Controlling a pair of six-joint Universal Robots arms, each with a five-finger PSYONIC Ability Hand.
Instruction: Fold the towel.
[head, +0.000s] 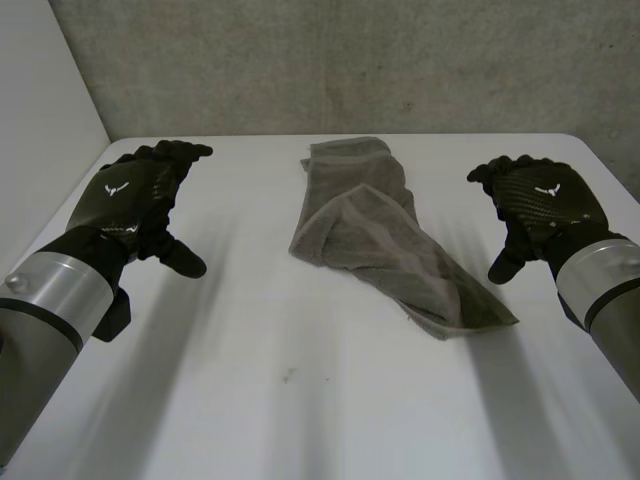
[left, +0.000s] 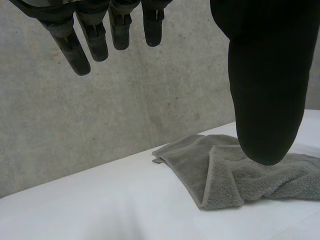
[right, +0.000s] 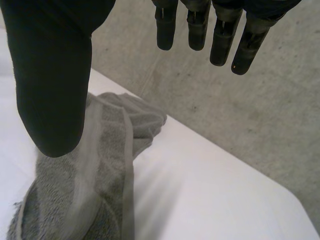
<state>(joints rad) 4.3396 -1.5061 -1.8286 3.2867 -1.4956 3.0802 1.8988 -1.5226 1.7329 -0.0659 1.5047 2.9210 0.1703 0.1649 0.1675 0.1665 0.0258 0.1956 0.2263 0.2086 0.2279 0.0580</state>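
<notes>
1. Currently we have the left hand (head: 135, 200) and the right hand (head: 540, 200) spread wide, empty, over the white table (head: 300, 400).
2. Grey towel (head: 385, 235) lies crumpled mid-table between them, untouched.
3. Risk: if we pinch only one layer, the towel may bunch instead of folding.

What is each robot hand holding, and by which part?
Nothing. The left hand and right hand are open, either side of the towel, not touching it.
</notes>
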